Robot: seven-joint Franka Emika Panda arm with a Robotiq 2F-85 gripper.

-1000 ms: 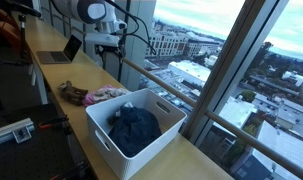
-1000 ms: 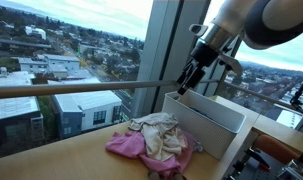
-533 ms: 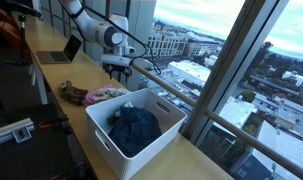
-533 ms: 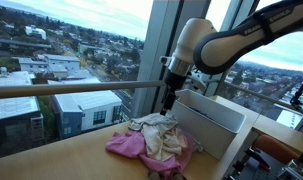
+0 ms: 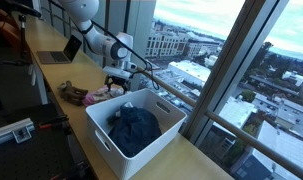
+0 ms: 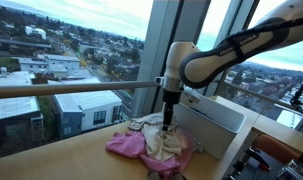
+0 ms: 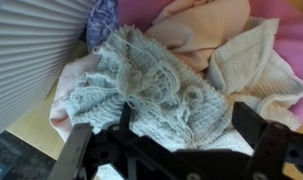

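In the wrist view, the hand is spread wide and holds nothing. Its two dark fingers stand far apart. Right under it lies a gray knit cloth, all bunched up. A cream cloth lies just beside the knit one, and they touch. A soft peach cloth sits behind them. A bright pink cloth peeks out at the far edge.

In both exterior views, the hand points straight down over the pile of clothes. It is very close to the top of the pile. I cannot tell if it touches.

The pile rests on the wooden desk. The pink cloth is at the bottom and spreads out to the side.

Just beside the pile stands a white bin. Dark blue clothes lie inside it.

Farther along the desk, well apart from the pile, is an open laptop.

Behind it all is a big window with a rail across it. Far off outside are city buildings.
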